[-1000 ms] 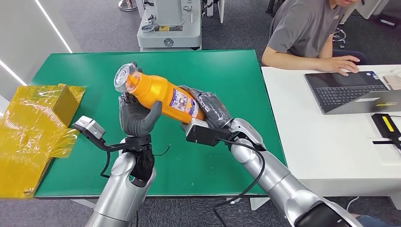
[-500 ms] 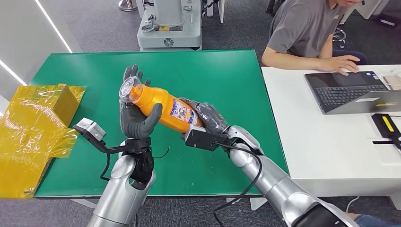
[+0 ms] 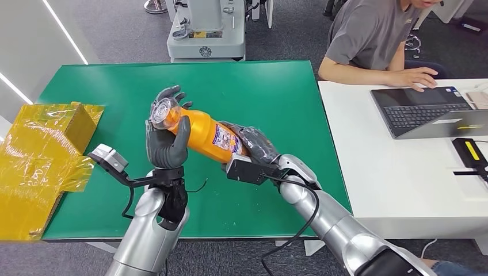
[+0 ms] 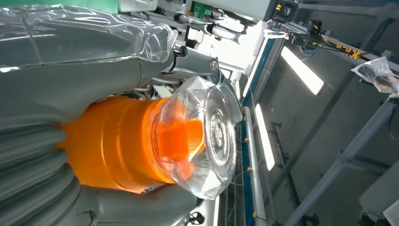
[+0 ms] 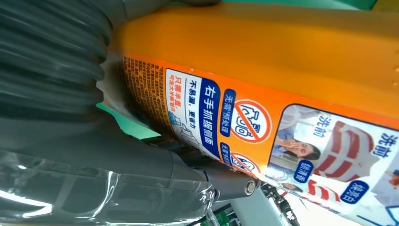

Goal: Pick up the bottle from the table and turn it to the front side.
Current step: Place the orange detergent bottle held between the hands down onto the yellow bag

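An orange bottle with a clear cap and a printed label is held tilted above the green table. My right hand grips its base end. My left hand wraps around the neck just below the cap, thumb in front and fingers behind. In the left wrist view the clear cap and orange neck sit between my grey fingers. The right wrist view looks close at the bottle's label beside my right hand.
Crumpled yellow wrapping lies at the table's left edge. A white desk with a laptop stands to the right, where a person sits. A grey machine base stands behind the table.
The bottle's base end has come down and the bottle tilts more steeply, its cap end still higher. My left hand has closed its fingers around the neck. The right hand has kept its hold on the base.
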`<control>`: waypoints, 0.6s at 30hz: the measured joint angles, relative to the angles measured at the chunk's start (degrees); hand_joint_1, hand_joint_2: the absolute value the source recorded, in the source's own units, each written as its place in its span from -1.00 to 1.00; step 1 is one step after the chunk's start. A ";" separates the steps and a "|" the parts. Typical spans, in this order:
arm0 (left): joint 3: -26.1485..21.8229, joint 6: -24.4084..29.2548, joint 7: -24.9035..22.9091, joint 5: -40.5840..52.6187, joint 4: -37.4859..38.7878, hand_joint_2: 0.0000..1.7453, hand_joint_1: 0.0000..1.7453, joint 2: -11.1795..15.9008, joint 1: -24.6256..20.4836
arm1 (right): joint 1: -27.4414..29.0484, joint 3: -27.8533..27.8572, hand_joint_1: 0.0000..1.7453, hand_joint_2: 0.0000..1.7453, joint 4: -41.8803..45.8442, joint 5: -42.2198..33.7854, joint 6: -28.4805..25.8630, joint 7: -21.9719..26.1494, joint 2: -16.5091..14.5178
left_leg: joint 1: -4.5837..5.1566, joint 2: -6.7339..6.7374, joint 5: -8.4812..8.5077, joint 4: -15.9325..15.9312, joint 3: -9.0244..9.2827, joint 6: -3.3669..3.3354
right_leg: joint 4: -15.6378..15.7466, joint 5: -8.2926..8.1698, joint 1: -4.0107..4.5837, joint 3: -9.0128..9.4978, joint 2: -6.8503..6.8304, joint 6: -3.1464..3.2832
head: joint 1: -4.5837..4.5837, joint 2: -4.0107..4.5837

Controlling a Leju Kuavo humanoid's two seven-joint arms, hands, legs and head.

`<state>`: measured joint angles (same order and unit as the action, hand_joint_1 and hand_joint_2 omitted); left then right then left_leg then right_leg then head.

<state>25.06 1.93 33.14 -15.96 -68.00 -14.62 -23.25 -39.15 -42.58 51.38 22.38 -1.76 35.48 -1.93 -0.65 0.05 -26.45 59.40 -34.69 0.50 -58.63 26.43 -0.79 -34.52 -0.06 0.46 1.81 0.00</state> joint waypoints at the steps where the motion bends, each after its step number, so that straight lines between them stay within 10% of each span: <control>1: 0.00 -0.07 0.03 -0.19 0.02 1.00 1.00 0.00 -0.02 | 0.00 -0.01 1.00 1.00 -0.07 -0.13 -0.04 0.01 -0.01 | 0.00 0.00 0.00 0.00 0.00 0.00 | 0.00 0.00 0.00 0.00 0.00 0.00 | 0.00 0.00; 18: -1.21 0.06 0.30 -2.96 0.05 1.00 1.00 0.53 -0.03 | 0.21 -0.20 1.00 1.00 -0.41 -1.40 -0.03 0.63 -0.34 | 0.00 -0.01 0.00 0.00 -0.01 0.00 | -0.01 0.00 0.00 0.01 -0.01 0.00 | 0.01 0.00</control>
<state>23.86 1.99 33.44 -18.91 -67.95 -14.09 -23.28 -38.94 -42.77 50.97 20.98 -1.80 36.11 -2.27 -0.65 0.04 -26.45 59.40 -34.70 0.50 -58.64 26.43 -0.79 -34.51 -0.07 0.46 1.82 0.00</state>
